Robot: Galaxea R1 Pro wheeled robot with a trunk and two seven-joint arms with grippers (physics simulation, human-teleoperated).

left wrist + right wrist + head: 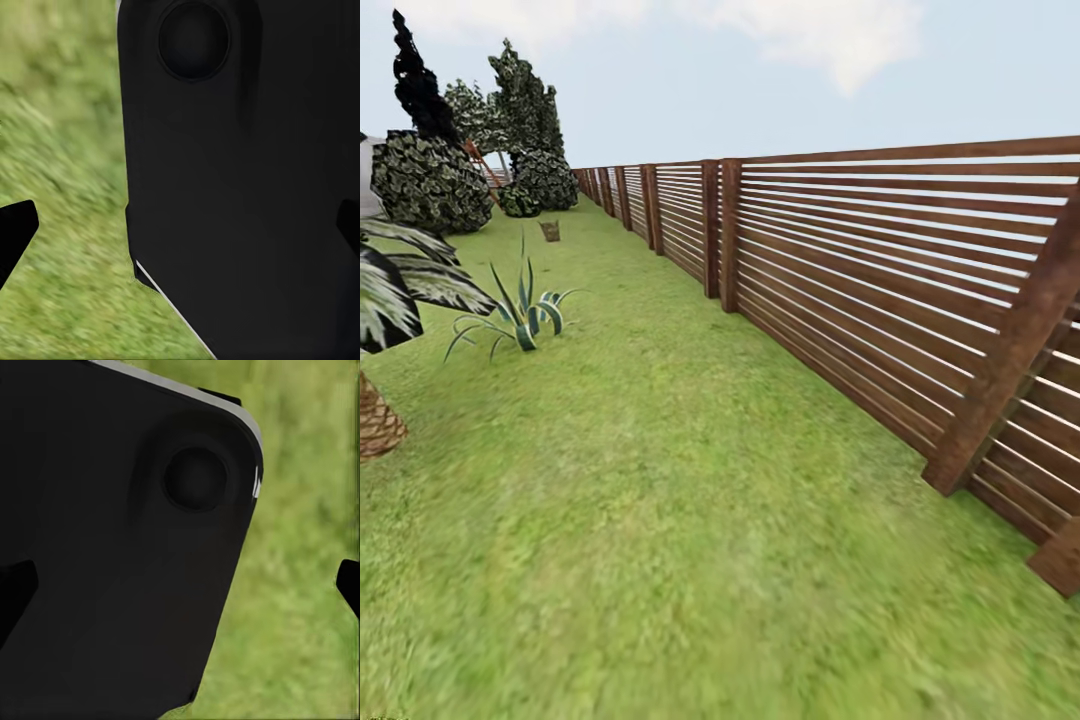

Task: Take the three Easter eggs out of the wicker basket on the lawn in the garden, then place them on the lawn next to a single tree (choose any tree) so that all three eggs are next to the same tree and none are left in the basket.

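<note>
While the head view looks down a long strip of short green lawn [690, 520] with yellowish patches, a small brown object stands far off on the grass near the round dark bushes [430, 185]; it may be the brown wicker basket [549, 231], though it is too small to be sure, and no painted eggs can be made out. A brown horizontal-slat fence [880, 290] runs along the right side, a spiky green-and-white plant [520, 315] sits on the grass at mid-left, and a short palm with a rough brown trunk [375, 425] stands at the left edge. Tall dark trees [525, 100] rise behind the bushes far away. Judged from this, the task is at an early travelling stage: no egg lies beside any tree here, and everything from reaching the basket to setting down three eggs seems left to do. From the left wrist camera, a large smooth black body panel [240, 195] with a round recess blocks most of the scene, blurred grass beside it, and the two dark fingertips of the left gripper [184, 225] stand wide apart at the edges with nothing between them. From the right wrist camera, a similar black panel [120, 555] with a pale rim sits close, grass beyond, and the right gripper [184, 585] likewise shows its fingertips spread and empty, the arm seemingly tucked against the robot.
</note>
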